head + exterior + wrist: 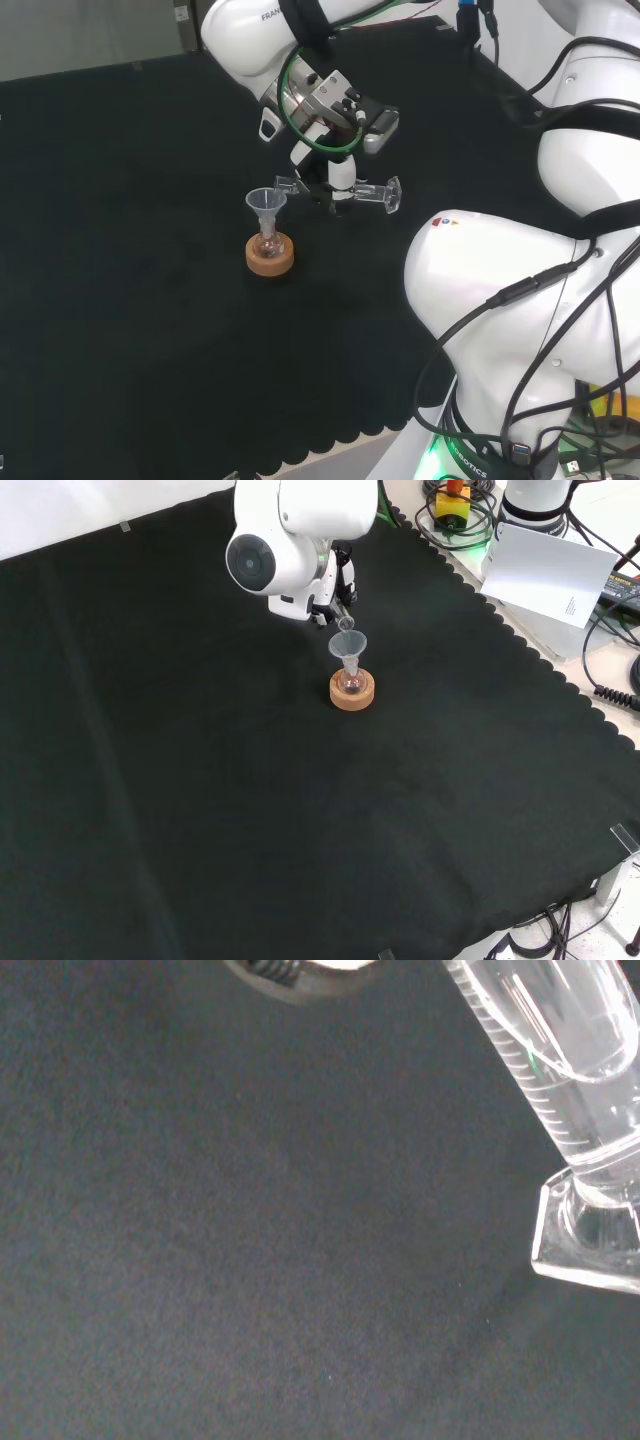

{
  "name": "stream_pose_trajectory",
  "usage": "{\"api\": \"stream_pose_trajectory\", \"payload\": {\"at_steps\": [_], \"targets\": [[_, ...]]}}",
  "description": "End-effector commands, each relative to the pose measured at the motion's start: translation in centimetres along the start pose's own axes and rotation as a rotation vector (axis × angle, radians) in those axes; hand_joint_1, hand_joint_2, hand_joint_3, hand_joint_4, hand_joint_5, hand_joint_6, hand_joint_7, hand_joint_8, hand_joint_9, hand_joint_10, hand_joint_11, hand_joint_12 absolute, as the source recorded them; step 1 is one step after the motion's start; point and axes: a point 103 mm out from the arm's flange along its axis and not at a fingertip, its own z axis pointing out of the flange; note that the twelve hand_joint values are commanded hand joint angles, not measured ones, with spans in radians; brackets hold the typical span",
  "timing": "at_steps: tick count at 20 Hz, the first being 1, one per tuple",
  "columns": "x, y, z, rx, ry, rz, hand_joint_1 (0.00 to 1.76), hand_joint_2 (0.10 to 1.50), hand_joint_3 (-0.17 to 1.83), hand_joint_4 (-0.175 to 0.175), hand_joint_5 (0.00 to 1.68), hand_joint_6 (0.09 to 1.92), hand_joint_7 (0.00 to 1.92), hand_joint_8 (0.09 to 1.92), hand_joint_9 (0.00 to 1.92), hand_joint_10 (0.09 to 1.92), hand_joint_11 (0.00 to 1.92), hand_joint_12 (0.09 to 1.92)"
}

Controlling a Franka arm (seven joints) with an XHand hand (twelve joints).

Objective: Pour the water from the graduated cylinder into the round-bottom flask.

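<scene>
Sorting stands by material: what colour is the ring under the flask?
Light brown, cork-coloured: the stand under the flask, clearest in the head view.

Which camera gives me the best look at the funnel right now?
The head view: the funnel stands clear in the flask, with the cylinder tipped beside it. The front view shows it smaller, just below the arm's link.

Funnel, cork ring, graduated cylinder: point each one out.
funnel (pixel 266 203), head view, on its cone wall.
cork ring (pixel 270 255), head view, on its front side.
graduated cylinder (pixel 545 1035), wrist view, on its tube.
</scene>
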Motion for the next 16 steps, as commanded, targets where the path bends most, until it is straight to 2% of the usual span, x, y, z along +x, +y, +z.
{"api": "stream_pose_trajectory", "payload": {"at_steps": [1, 6, 16], "targets": [[0.9, -0.2, -0.9, 0.089, -0.059, 0.042, 1.17, 1.06, -0.02, -0.124, 1.13, 0.78, 1.43, 0.18, 1.58, 0.09, 1.48, 0.59], [1.9, -0.1, -1.7, 0.115, -0.078, 0.054, 1.17, 1.06, -0.02, -0.123, 1.13, 0.78, 1.43, 0.18, 1.58, 0.09, 1.49, 0.59], [1.7, -0.8, -2.6, 0.147, -0.088, 0.098, 1.17, 1.07, -0.03, -0.123, 1.13, 0.79, 1.43, 0.17, 1.58, 0.09, 1.49, 0.59]]}}
